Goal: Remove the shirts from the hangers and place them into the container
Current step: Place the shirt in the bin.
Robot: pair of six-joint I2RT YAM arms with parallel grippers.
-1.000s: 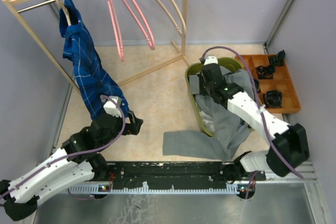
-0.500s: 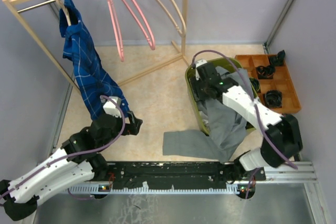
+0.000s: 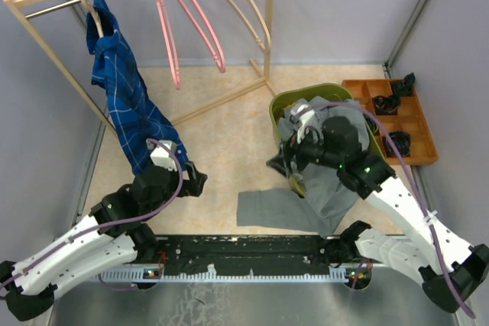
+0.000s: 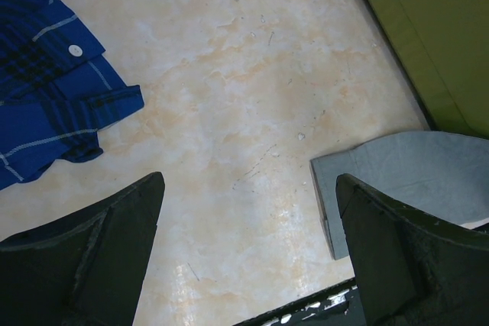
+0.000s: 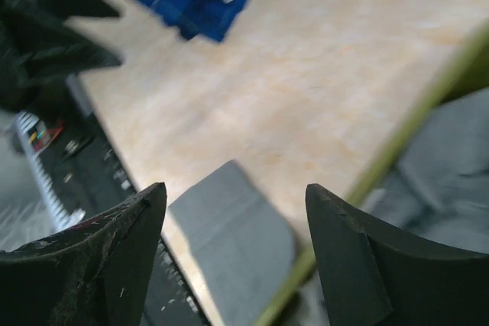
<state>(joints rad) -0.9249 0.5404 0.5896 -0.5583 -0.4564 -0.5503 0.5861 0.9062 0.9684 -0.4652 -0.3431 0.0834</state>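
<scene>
Grey shirt (image 3: pixel 330 188) hangs half out of olive-green container (image 3: pixel 284 101), blue checked shirt (image 3: pixel 122 104) far left of it not yet off hanger (image 3: pixel 89 7), left gripper (image 4: pixel 248 181) and right gripper (image 5: pixel 234 188) both spread wide, holding nothing.

The grey shirt (image 3: pixel 328 188) and the right arm (image 3: pixel 359 166) cover most of the container (image 3: pixel 284 101); its far rim, its left side and part of its right rim show. The right wrist view is blurred. The top edge cuts off the hooks of the pink hangers (image 3: pixel 166 36). The black things (image 3: pixel 396 143) in the orange tray (image 3: pixel 416 160) are too small to name.
</scene>
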